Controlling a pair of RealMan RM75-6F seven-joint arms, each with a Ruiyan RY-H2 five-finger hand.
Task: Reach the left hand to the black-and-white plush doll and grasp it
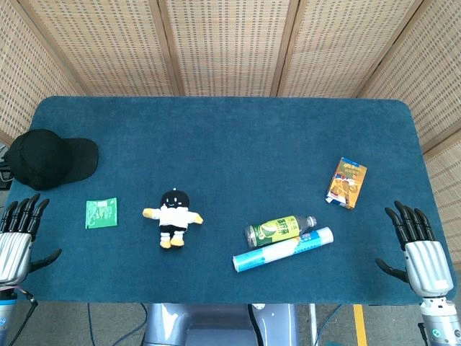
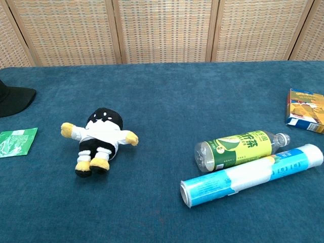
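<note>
The black-and-white plush doll [image 1: 172, 217] [image 2: 98, 139] lies on its back on the blue table, left of centre, with yellow hands and feet, its feet toward the front edge. My left hand [image 1: 17, 234] hovers at the table's front left corner, fingers spread and holding nothing, well to the left of the doll. At the front right corner my right hand [image 1: 418, 244] is also open and holds nothing. Neither hand appears in the chest view.
A green sachet [image 1: 101, 213] [image 2: 16, 140] lies between my left hand and the doll. A black cap [image 1: 47, 158] sits at the left edge. A green bottle [image 1: 279, 229] [image 2: 238, 148], a blue-white roll [image 1: 283, 249] [image 2: 253, 174] and an orange carton [image 1: 346, 183] [image 2: 305, 110] lie to the right.
</note>
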